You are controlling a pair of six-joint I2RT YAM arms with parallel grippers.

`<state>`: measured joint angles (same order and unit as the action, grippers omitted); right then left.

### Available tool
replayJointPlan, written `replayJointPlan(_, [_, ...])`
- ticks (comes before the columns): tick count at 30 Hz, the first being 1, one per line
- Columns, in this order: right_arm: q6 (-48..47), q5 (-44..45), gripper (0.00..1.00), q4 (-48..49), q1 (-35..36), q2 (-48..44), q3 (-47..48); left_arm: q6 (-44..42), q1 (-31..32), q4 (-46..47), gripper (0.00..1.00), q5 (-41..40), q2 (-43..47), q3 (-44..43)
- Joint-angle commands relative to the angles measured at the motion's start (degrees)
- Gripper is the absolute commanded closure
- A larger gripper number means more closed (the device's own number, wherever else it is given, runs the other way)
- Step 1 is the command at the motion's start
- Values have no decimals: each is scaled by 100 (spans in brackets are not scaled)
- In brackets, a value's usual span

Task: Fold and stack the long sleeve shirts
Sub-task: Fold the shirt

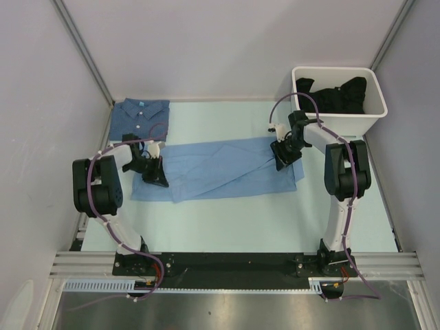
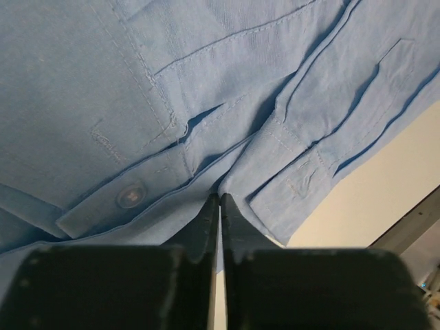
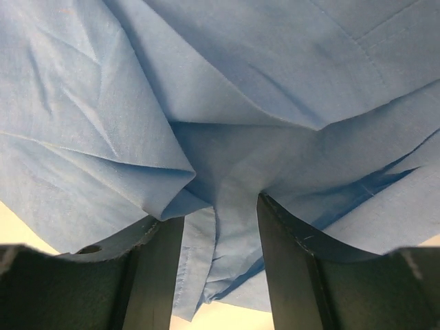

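Observation:
The light sky-blue shirt (image 1: 220, 168) lies spread lengthwise across the middle of the table. My left gripper (image 1: 155, 176) is at its left end. In the left wrist view its jaws (image 2: 219, 199) are shut on the shirt's edge, beside a cuff (image 2: 302, 179) and a button (image 2: 129, 196). My right gripper (image 1: 283, 157) is at the shirt's right end. In the right wrist view it (image 3: 220, 206) is open, with bunched folds of the shirt (image 3: 227, 137) lying between and over the fingers (image 3: 292, 275). The darker denim-blue shirt (image 1: 141, 117) lies folded at the back left.
A white bin (image 1: 340, 100) holding dark clothes stands at the back right, just behind the right arm. The pale table (image 1: 240, 227) shows bare in front of the shirt. A wall post runs down at the far left.

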<state>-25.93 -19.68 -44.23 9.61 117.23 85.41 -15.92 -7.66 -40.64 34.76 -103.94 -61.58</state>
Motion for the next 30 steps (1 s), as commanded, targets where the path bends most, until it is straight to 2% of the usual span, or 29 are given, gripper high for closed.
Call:
replayJointPlan(1, [255, 280, 49, 292, -20, 107, -59, 160, -16, -65, 100, 258, 198, -134])
replayJointPlan(9, [378, 439, 50, 309, -38, 90, -156, -95, -201, -374, 100, -224, 735, -574])
replayJointPlan(17, [317, 395, 50, 125, -38, 81, -138, -324, -262, -471, 100, -409, 357, -1242])
replayJointPlan(19, [203, 97, 47, -68, -47, -76, -86, -324, -254, -523, 100, -330, 252, -1347])
replayJointPlan(23, [18, -597, 36, -8, -169, -691, -147, -333, -253, -664, 100, -67, 242, -1427])
replayJointPlan(27, [27, -712, 34, 764, -161, -983, -288, -280, -280, -726, 100, 214, 357, -1584])
replayJointPlan(30, [-26, -774, 35, 732, -64, -729, -112, -183, -280, -883, 100, 469, 357, -1821])
